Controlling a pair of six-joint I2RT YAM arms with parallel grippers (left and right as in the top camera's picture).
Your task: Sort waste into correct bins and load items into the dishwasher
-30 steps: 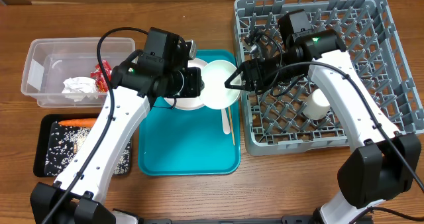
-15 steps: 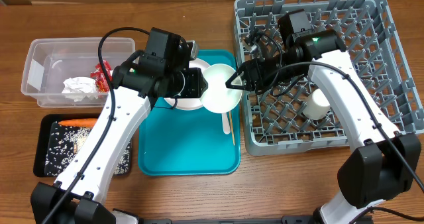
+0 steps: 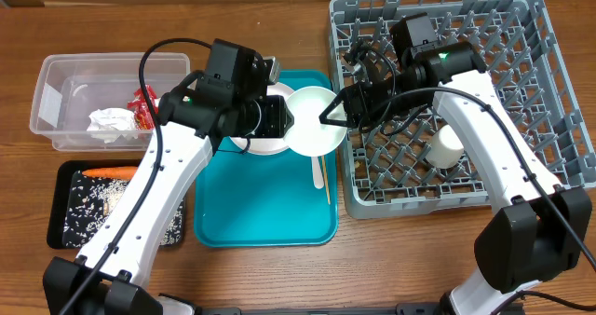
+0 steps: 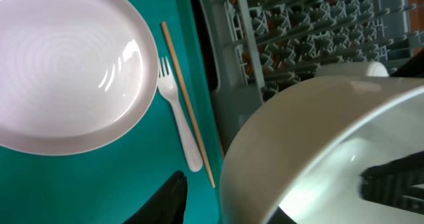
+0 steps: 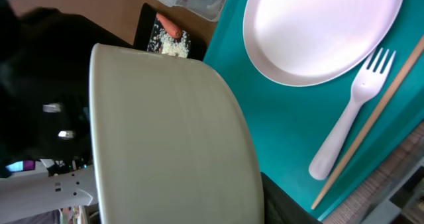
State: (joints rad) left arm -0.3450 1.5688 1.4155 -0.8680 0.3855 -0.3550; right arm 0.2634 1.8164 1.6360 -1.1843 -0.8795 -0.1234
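A white bowl [image 3: 314, 121] hangs tilted over the right edge of the teal tray [image 3: 265, 212], between both grippers. My right gripper [image 3: 331, 112] is shut on its right rim; one dark finger [image 5: 291, 201] shows beside the bowl's wall [image 5: 165, 138]. My left gripper [image 3: 291, 124] is open at the bowl's left side, and its visible finger [image 4: 173, 199] stands apart from the bowl [image 4: 318, 151]. On the tray lie a white plate [image 4: 66, 65], a white fork [image 4: 179, 118] and a wooden stick [image 4: 187, 105]. The grey dish rack [image 3: 549, 91] holds a white cup [image 3: 447, 147].
At the left, a clear tub [image 3: 65, 101] holds a red wrapper [image 3: 144, 101] and a crumpled napkin [image 3: 112, 124]. Below it, a black tray [image 3: 70, 231] holds a carrot [image 3: 107, 172] and rice scraps [image 3: 102, 198]. The rack's near wall stands just right of the bowl.
The left gripper's jaws have opened off the bowl while the right gripper's jaws closed on its rim. The bowl has shifted slightly to the right, toward the rack.
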